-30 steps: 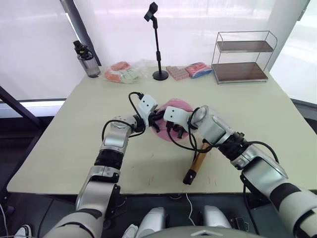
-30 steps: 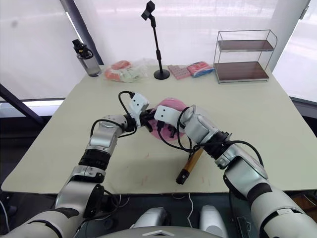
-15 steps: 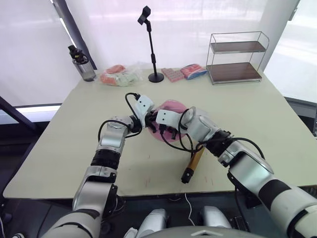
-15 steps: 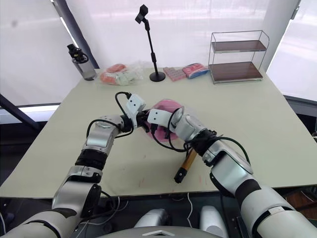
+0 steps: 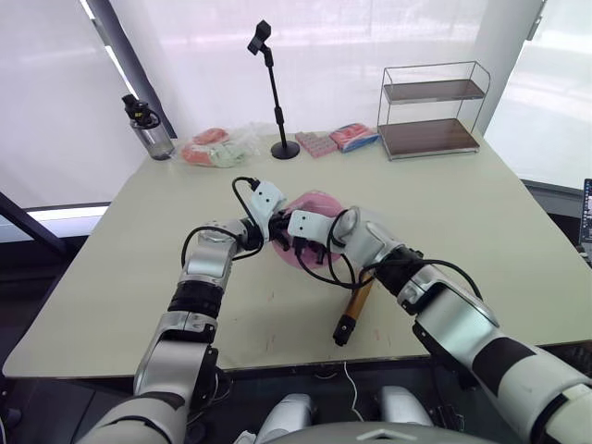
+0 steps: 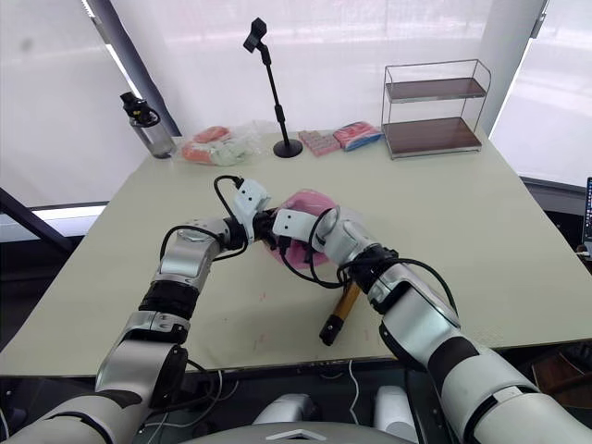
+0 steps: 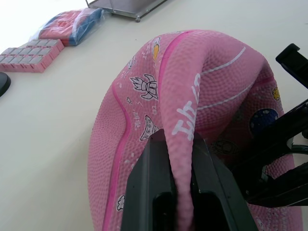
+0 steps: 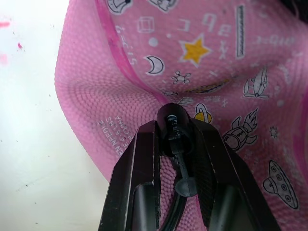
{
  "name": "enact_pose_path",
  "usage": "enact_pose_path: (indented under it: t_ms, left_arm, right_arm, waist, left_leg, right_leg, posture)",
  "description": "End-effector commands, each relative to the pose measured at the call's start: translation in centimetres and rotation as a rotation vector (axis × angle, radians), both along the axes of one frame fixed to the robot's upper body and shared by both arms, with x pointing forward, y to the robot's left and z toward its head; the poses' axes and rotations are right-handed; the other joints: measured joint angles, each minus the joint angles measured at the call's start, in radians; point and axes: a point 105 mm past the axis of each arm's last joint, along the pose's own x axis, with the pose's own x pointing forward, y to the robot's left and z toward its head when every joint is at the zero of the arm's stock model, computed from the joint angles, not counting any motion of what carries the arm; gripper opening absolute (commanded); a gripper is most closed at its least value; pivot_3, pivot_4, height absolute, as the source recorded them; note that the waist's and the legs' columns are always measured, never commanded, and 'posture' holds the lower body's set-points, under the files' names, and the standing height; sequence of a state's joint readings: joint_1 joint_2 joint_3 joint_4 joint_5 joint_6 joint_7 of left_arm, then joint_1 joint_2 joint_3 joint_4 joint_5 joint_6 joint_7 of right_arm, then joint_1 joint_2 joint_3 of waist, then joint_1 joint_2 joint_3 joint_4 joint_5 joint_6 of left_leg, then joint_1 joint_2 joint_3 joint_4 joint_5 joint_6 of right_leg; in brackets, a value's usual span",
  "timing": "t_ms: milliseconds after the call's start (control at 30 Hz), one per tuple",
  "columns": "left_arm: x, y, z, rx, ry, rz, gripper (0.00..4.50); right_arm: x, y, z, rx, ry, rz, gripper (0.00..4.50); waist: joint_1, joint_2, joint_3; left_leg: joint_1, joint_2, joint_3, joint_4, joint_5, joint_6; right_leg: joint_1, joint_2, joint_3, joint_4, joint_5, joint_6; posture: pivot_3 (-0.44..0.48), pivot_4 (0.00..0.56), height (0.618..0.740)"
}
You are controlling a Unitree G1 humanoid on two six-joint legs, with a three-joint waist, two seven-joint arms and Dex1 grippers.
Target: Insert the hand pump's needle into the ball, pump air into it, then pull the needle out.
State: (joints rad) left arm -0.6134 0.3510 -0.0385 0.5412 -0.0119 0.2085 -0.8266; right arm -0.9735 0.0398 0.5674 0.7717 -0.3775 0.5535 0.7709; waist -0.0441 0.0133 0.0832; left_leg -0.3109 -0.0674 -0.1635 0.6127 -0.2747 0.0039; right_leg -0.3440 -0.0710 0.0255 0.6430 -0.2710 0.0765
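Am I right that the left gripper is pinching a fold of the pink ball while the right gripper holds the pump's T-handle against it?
Not quite: the right gripper holds the needle fitting against the ball, as the right wrist view shows. The left gripper does pinch a fold.

We see two arms of silver-grey shells broken by black joint bands, each ending in a white boxy wrist module — looping black cables run from both. The left pincer and right pincer each carry two flat, matte black fingers.
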Motion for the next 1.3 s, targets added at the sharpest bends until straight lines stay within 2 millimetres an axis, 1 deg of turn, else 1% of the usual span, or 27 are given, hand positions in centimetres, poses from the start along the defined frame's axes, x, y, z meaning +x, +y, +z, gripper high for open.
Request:
enact_pose_path:
  t_ms: [33,133,233,300,367,433,500,567,600,633,833,1300]
  left_arm:
    - [-3.1,-2.4,-6.4,0.036,0.24,-0.095,0.0]
    - [-3.1,-2.4,-6.4,0.035,0.241,-0.096,0.0]
    - [-3.0,-2.3,-6.3,0.037,0.237,-0.095,0.0]
    - [-2.9,-2.1,-6.2,0.038,0.234,-0.095,0.0]
    - [-2.9,-2.0,-6.1,0.045,0.228,-0.1,0.0]
    - [-2.8,-2.0,-5.7,0.042,0.215,-0.111,0.0]
    - [-2.8,-2.0,-5.6,0.044,0.209,-0.12,0.0]
    - [-2.9,-2.0,-5.5,0.044,0.207,-0.124,0.0]
    - [-2.9,-2.0,-5.5,0.044,0.206,-0.125,0.0]
    - [-2.9,-2.0,-5.4,0.043,0.205,-0.126,0.0]
    - [-3.0,-2.3,-5.1,0.041,0.198,-0.146,0.0]
    - [-3.2,-3.1,-4.6,0.04,0.178,-0.18,0.0]
  right_arm:
    - [0.0,-0.7,-0.2,0.04,-0.007,-0.058,0.38]
    - [0.0,-1.2,1.4,0.099,-0.031,-0.073,0.38]
    - [-0.3,-1.9,2.6,0.128,-0.049,-0.083,0.38]
    - [-0.6,-2.4,3.5,0.151,-0.049,-0.09,0.38]
    - [-1.0,-2.8,4.2,0.161,-0.051,-0.091,0.38]
    - [-1.4,-3.4,5.1,0.165,-0.056,-0.088,0.38]
    - [-1.7,-3.7,5.7,0.165,-0.057,-0.086,0.38]
    - [-2.1,-4.2,5.9,0.157,-0.059,-0.08,0.38]
    - [-2.2,-4.3,6.0,0.155,-0.06,-0.079,0.38]
    - [-2.3,-4.4,6.1,0.155,-0.06,-0.082,0.38]
    - [-2.9,-4.8,6.2,0.159,-0.057,-0.089,0.38]
    - [-3.0,-5.0,7.2,0.206,-0.076,-0.081,0.38]
  waist:
    - [0.003,0.001,0.001]
    - [0.007,0.001,0.007]
    - [0.015,0.004,0.016]
    - [0.027,0.002,0.018]
    - [0.036,0.005,0.02]
    - [0.043,0.006,0.022]
    - [0.055,0.006,0.024]
    - [0.06,0.006,0.025]
    - [0.062,0.005,0.025]
    - [0.062,0.005,0.025]
    - [0.064,0.0,0.031]
    - [0.064,-0.003,0.038]
  left_leg:
    - [0.0,0.0,0.0,0.0,0.0,0.0]
    - [0.0,0.0,-0.003,0.0,0.0,-0.001]
    - [-0.003,-0.001,-0.006,0.0,0.005,-0.008]
    - [-0.007,-0.001,-0.008,0.0,0.005,-0.008]
    - [-0.018,-0.002,-0.009,0.0,0.008,-0.012]
    - [-0.02,-0.002,-0.011,0.0,0.009,-0.014]
    - [-0.023,-0.003,-0.012,0.0,0.009,-0.014]
    - [-0.034,-0.005,-0.012,0.0,0.01,-0.013]
    - [-0.037,-0.007,-0.013,0.0,0.011,-0.012]
    - [-0.037,-0.01,-0.013,0.0,0.013,-0.009]
    - [-0.04,-0.02,-0.014,0.0,0.01,-0.004]
    - [-0.042,-0.029,-0.027,0.0,0.01,-0.002]
  right_leg:
    - [0.0,0.0,0.0,0.0,0.0,0.0]
    - [-0.003,0.0,-0.002,0.0,0.0,0.0]
    - [-0.004,0.0,-0.005,0.0,0.0,0.0]
    - [-0.007,-0.001,-0.007,-0.001,0.0,0.0]
    - [-0.018,0.0,-0.009,-0.001,0.0,0.0]
    - [-0.02,0.0,-0.011,-0.001,0.002,0.004]
    - [-0.022,0.0,-0.012,-0.001,0.002,0.004]
    - [-0.032,0.001,-0.015,-0.001,0.003,0.004]
    - [-0.034,0.001,-0.016,-0.001,0.003,0.004]
    - [-0.034,-0.001,-0.016,-0.001,0.003,0.004]
    - [-0.034,-0.01,-0.016,-0.004,0.002,0.002]
    - [-0.034,-0.015,-0.022,-0.006,0.002,0.003]
  posture:
    - [0.0,0.15,0.736]
    - [0.0,0.15,0.736]
    - [0.0,0.15,0.736]
    - [0.0,0.15,0.736]
    - [0.0,0.15,0.736]
    - [0.0,0.15,0.736]
    - [0.0,0.15,0.736]
    - [0.0,0.15,0.736]
    - [0.0,0.15,0.736]
    - [0.0,0.15,0.736]
    - [0.0,0.15,0.736]
    - [0.0,0.15,0.736]
